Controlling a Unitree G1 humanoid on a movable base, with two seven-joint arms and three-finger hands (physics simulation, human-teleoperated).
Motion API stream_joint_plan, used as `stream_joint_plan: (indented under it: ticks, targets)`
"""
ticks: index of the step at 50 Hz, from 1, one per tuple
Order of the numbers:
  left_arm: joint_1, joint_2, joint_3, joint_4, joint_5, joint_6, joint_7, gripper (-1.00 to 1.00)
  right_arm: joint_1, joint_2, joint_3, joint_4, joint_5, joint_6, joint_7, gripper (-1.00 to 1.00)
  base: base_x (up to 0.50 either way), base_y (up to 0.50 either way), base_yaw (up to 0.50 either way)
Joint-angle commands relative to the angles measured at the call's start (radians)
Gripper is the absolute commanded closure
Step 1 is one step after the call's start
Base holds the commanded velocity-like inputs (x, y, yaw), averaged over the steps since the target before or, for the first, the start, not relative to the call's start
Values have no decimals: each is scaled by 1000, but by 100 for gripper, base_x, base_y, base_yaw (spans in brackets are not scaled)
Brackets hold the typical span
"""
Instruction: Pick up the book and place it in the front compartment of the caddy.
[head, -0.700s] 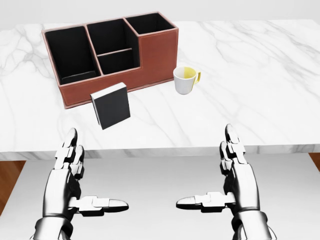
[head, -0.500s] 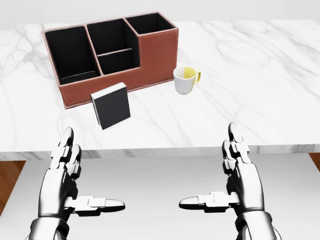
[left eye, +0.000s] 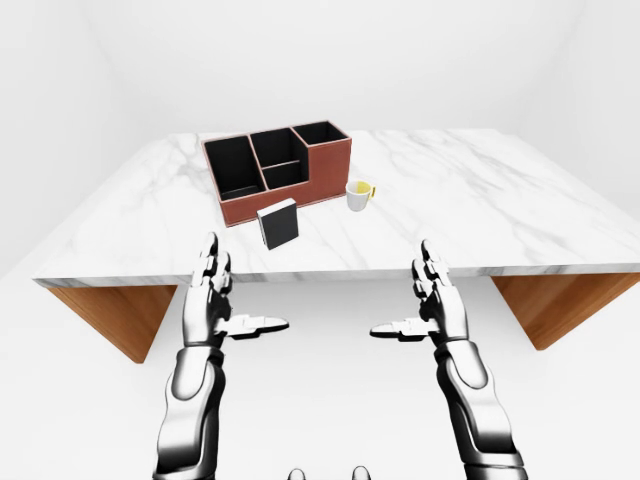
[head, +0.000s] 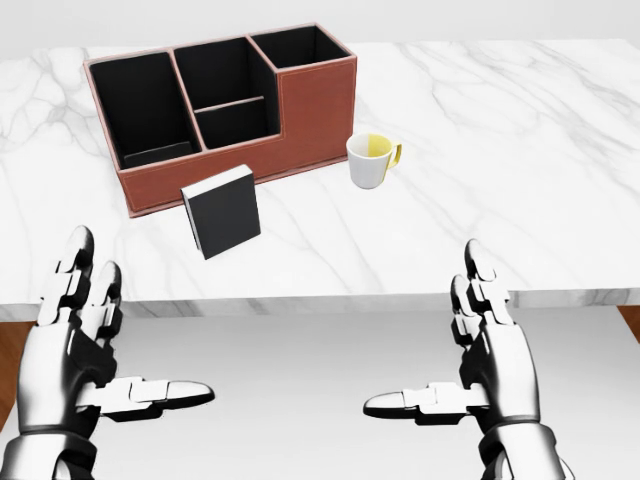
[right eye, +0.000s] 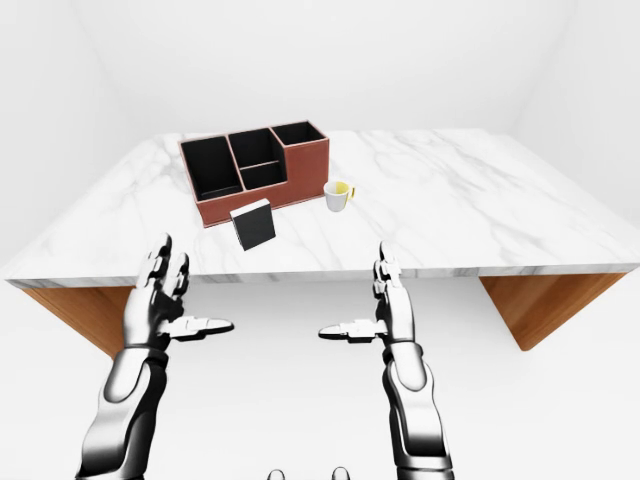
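Note:
A black book with white page edges stands upright on the marble table, just below the caddy in the head view. The brown caddy has black compartments: a wide one at the left, a split middle one, and a tall one at the right. My left hand is open and empty, low at the left, below the table's near edge. My right hand is open and empty at the lower right, also below the edge. Both hands are well apart from the book.
A white mug with a yellow inside stands to the right of the caddy and book. The table's near edge runs across above my hands. Wooden supports show under the top in the left-eye view.

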Motion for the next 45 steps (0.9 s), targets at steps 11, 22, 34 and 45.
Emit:
stream_joint_plan:
  ticks: [11, 22, 34, 45]
  targets:
    - [-3, 31, 136, -207, -122, 0, 8, -100, 11, 1, -3, -42, 9, 15, 1, -100, 0, 0, 0]
    - [11, 43, 233, -366, -199, 0, 10, -100, 21, 2, -4, -74, 14, 15, 3, -100, 0, 0, 0]
    - [8, 63, 317, -443, -290, 0, 28, -100, 25, 2, -4, -84, 17, 15, 5, -100, 0, 0, 0]
    - [15, 71, 363, -524, -333, 0, 35, -100, 34, 3, -3, -119, 20, 15, 5, -100, 0, 0, 0]
